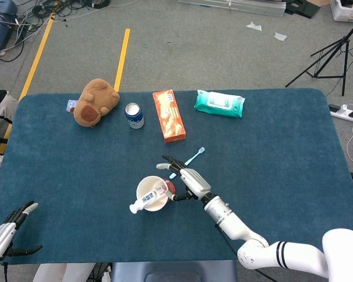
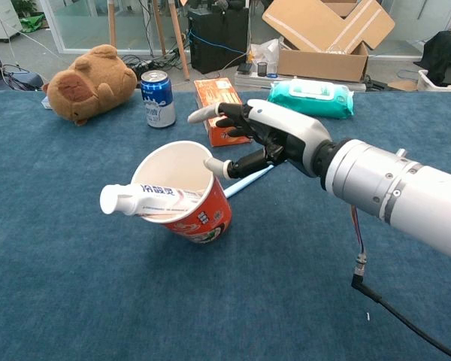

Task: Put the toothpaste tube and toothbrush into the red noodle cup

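Note:
The red noodle cup (image 2: 204,219) (image 1: 142,189) is tipped over toward my left, its mouth facing up and left. The white toothpaste tube (image 2: 152,199) (image 1: 146,198) lies across its rim, cap end sticking out past the cup. My right hand (image 2: 274,137) (image 1: 185,176) is just right of the cup with fingers spread, holding nothing; a fingertip is near the rim. The light blue toothbrush (image 1: 195,155) (image 2: 248,178) lies on the table behind the hand, partly hidden by it. My left hand (image 1: 6,235) rests open at the near left table edge.
Along the far side stand a brown plush toy (image 1: 95,101) (image 2: 86,81), a blue can (image 1: 134,115) (image 2: 158,98), an orange box (image 1: 169,115) (image 2: 213,96) and a teal wipes pack (image 1: 219,103) (image 2: 312,98). The blue table (image 1: 282,153) spreads wide to the right.

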`<act>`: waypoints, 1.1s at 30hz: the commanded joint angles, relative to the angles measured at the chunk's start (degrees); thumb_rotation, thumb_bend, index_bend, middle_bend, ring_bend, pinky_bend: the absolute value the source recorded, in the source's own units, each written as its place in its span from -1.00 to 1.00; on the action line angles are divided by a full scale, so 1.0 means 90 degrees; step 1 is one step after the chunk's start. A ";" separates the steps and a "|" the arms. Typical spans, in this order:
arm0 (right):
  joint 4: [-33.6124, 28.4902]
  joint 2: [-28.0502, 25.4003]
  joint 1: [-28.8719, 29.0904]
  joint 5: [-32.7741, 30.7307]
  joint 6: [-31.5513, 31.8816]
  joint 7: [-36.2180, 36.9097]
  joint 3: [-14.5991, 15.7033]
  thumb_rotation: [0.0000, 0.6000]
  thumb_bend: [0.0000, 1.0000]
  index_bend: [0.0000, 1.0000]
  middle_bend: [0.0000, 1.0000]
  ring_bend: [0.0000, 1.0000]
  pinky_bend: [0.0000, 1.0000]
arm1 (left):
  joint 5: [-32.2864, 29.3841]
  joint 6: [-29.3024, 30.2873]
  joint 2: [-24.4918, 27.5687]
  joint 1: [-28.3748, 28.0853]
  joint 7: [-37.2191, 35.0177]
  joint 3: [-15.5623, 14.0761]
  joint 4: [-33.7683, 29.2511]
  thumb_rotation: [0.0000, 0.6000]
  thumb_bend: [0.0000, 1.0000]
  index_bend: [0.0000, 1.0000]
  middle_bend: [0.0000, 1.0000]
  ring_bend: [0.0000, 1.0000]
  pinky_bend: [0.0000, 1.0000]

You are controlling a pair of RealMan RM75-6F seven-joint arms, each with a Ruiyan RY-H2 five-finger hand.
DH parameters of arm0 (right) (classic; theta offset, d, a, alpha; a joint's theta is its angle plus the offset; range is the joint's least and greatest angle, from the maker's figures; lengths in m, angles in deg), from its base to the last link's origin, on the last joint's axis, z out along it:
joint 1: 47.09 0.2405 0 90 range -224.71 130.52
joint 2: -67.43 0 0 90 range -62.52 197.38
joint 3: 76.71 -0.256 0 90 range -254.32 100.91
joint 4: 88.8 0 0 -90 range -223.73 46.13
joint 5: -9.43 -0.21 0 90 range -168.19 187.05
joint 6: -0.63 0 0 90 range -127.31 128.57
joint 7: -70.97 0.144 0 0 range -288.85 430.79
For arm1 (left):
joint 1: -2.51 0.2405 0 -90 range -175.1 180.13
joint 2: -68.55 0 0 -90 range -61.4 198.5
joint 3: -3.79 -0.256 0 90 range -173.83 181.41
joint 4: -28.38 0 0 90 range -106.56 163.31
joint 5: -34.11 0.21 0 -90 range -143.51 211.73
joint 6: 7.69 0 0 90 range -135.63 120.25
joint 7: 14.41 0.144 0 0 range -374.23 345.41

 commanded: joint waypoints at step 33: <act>0.0175 -0.0120 -0.0296 -0.0233 0.0007 0.0108 0.0106 1.00 -0.43 -0.60 -1.00 -1.00 -0.90 | 0.0013 -0.0061 -0.0008 -0.0028 0.0052 -0.0025 -0.0060 1.00 -1.00 -1.00 -1.00 -1.00 -1.00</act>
